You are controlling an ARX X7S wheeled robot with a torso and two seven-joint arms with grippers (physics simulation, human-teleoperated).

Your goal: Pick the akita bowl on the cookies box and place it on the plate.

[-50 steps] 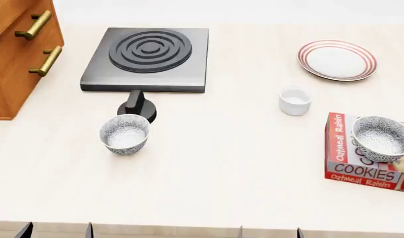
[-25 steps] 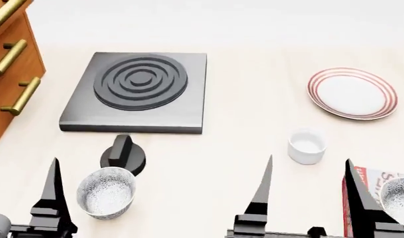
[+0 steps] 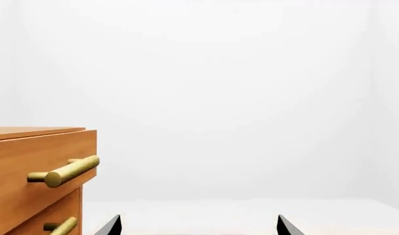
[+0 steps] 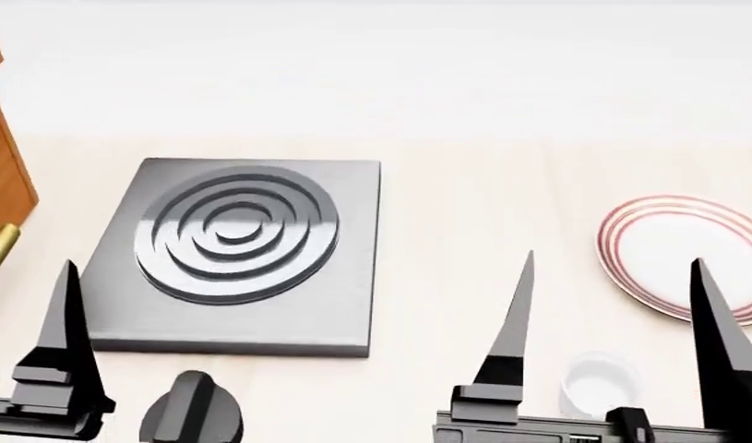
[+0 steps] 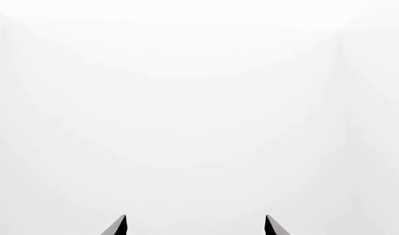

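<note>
The akita bowl and the cookies box are out of view. The plate (image 4: 677, 258), white with thin red rings, lies at the right of the counter in the head view. My right gripper (image 4: 612, 262) stands open at the bottom right, its black fingers wide apart with nothing between them; one finger overlaps the plate's near edge. In the right wrist view the right gripper (image 5: 195, 224) faces only a white wall. Only one finger (image 4: 65, 341) of my left gripper shows at the bottom left. The left gripper (image 3: 198, 226) is open and empty.
A grey stove plate (image 4: 234, 254) with concentric rings sits left of centre, with a black knob (image 4: 191, 415) before it. A small white cup (image 4: 597, 383) stands behind the right gripper. A wooden drawer cabinet (image 3: 36, 181) with brass handles stands at the far left.
The head view has swung upward: both speckled bowls and the cookies box slid out at the bottom. The gripper fingers reach higher in the picture. Both grippers remain open.
</note>
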